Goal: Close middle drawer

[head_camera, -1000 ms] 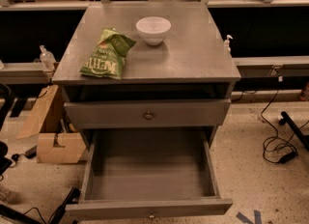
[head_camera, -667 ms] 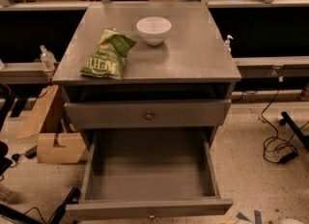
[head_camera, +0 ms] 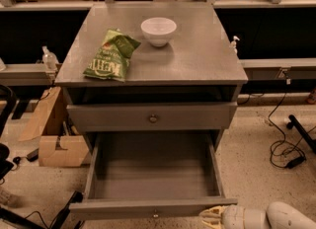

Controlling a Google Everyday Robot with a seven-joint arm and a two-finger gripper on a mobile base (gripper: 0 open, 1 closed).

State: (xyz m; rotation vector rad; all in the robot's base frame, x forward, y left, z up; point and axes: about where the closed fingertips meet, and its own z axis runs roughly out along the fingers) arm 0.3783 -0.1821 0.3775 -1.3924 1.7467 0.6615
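The grey cabinet (head_camera: 197,60) has a shut drawer front with a small knob (head_camera: 153,118) under its top. Below it the middle drawer (head_camera: 153,173) is pulled far out; its plain grey box is empty. Its long flat front (head_camera: 113,209) with a small round knob (head_camera: 155,214) faces me at the bottom edge. My gripper (head_camera: 213,217), cream-coloured on a white arm (head_camera: 276,217), is at the bottom right, just by the right end of the drawer's front. Any lower drawer is hidden.
A white bowl (head_camera: 158,30) and a green chip bag (head_camera: 112,55) lie on the cabinet top. Cardboard boxes (head_camera: 54,139) stand on the floor to the left. Black cables (head_camera: 284,149) and a black leg lie on the right.
My arm and gripper have come into view at the bottom right, beside the open drawer's front. The drawer has moved in a little; the things on top have not moved.
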